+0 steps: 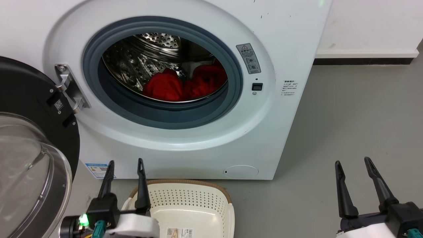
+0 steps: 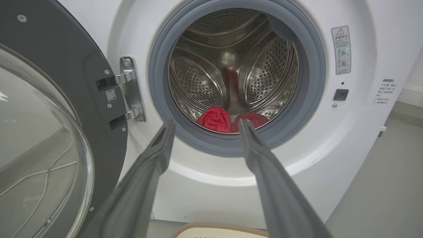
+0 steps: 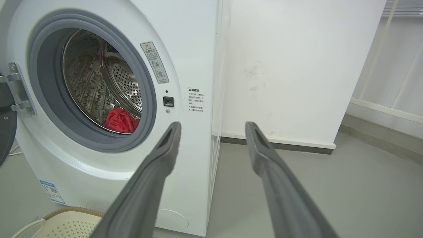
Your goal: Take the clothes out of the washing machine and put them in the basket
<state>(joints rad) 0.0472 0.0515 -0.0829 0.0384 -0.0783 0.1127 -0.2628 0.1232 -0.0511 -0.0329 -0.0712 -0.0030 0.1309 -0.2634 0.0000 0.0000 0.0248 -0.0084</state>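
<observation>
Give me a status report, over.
Left claw open, right claw open, both empty. Red clothes in the drum. Basket on floor below. Door open.

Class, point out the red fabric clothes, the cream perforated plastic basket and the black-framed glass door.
red fabric clothes (image 1: 165,87): head view, left bundle's middle.
cream perforated plastic basket (image 1: 185,194): head view, perforated back wall.
black-framed glass door (image 1: 29,87): head view, dark frame.

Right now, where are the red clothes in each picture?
Head view: red clothes at the drum's bottom, upper middle.
Left wrist view: red clothes low in the drum, picture centre.
Right wrist view: red clothes low in the drum, left of centre.
Shared landmark: the warning sticker right of the grey door ring.
</observation>
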